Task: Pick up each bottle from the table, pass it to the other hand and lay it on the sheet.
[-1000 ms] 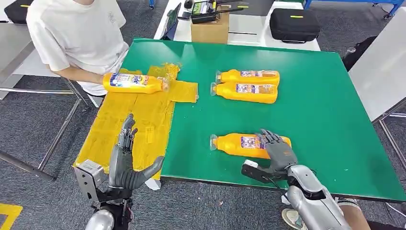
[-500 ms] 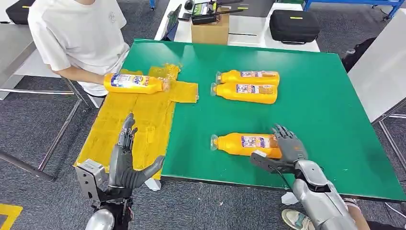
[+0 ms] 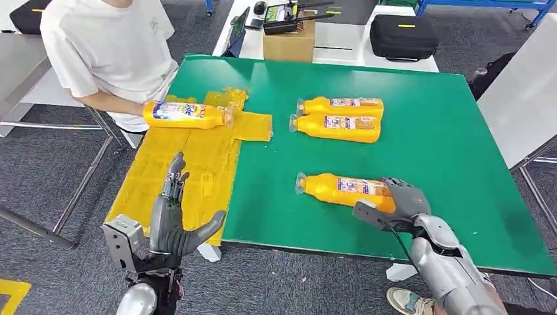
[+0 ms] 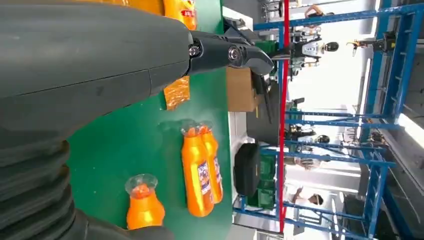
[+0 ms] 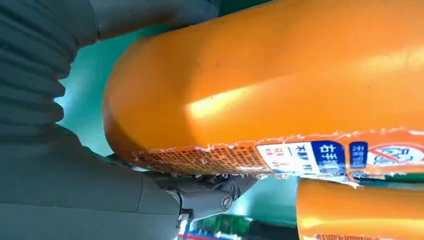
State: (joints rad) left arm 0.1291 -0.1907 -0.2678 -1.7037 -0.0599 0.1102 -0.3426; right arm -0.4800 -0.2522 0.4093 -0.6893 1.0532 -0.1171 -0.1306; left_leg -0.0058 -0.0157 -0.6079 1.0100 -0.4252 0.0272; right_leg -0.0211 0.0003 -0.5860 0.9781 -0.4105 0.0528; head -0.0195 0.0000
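Bottle [image 3: 345, 190] lies on the table [image 3: 433, 144] at 5 o'clock, right hand [image 3: 402, 202] wrapped round its base. Firm the grip before lifting toward the left hand [image 3: 172, 220], whose fingers are spread.

Robotics lab or test workshop. Grey carpet-tile floor [image 3: 46, 177]; green work table [image 3: 427, 151] on metal legs; white bench behind carrying cardboard box [image 3: 288, 44], cabled electronics [image 3: 289, 12], black equipment case [image 3: 403, 34]. Blue steel racking [image 4: 380, 150] and red horizontal bar [image 4: 285, 100] along bright hall. Seated person in white T-shirt [image 3: 108, 52] at table edge
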